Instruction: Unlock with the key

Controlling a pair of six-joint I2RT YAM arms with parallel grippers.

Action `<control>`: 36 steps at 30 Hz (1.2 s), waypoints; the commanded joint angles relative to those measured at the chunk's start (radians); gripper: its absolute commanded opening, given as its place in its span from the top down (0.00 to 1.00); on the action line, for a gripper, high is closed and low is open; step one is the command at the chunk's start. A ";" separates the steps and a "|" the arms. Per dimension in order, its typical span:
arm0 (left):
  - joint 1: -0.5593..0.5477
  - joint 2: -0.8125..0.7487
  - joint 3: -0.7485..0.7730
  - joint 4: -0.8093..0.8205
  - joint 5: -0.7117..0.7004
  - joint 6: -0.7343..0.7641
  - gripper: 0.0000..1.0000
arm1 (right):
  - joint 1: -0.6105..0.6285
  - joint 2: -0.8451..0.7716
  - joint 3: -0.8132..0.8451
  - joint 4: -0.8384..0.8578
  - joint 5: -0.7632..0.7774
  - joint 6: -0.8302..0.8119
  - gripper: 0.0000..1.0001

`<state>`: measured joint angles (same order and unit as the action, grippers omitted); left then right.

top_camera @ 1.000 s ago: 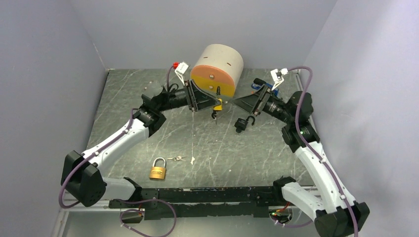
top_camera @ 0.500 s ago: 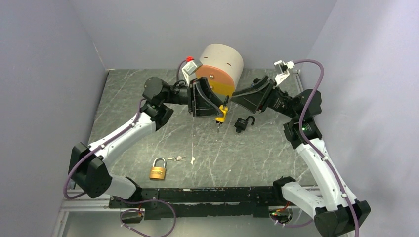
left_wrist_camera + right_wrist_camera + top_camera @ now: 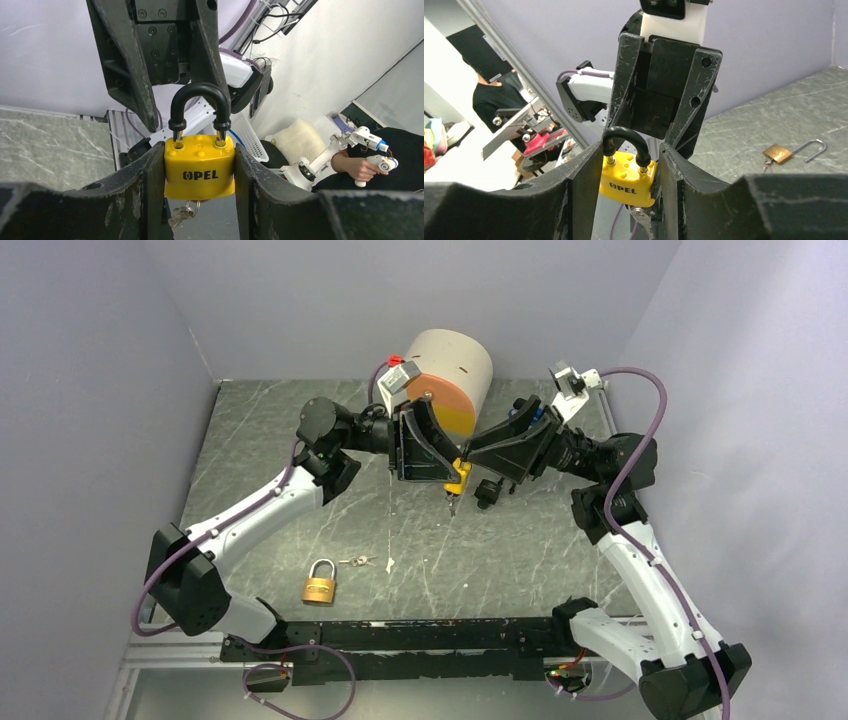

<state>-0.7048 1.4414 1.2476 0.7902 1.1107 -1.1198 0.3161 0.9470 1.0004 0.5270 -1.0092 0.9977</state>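
Now the right jaws have come up around the yellow padlock (image 3: 627,181)

The padlock (image 3: 199,172) lies between left pincer (image 3: 199,165) and right pincer (image 3: 629,175), before cylinder (image 3: 452,358)

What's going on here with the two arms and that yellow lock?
The left pincer grips a yellow OPEL padlock by its body, up above the table, shackle closed, with a key hanging under it. The right pincer faces it, fingers either side of the lock; whether they touch it I cannot tell. A brass padlock and a black padlock lie on the table.
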 commanded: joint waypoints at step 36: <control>-0.002 0.015 0.079 -1.186 -0.972 0.603 0.98 | 0.004 -0.214 -0.204 -0.654 0.578 -0.397 1.00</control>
<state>-0.7158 1.4044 1.2541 -0.2165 0.4301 -0.5434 0.3210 0.7109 0.7856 -0.0673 -0.5446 0.6273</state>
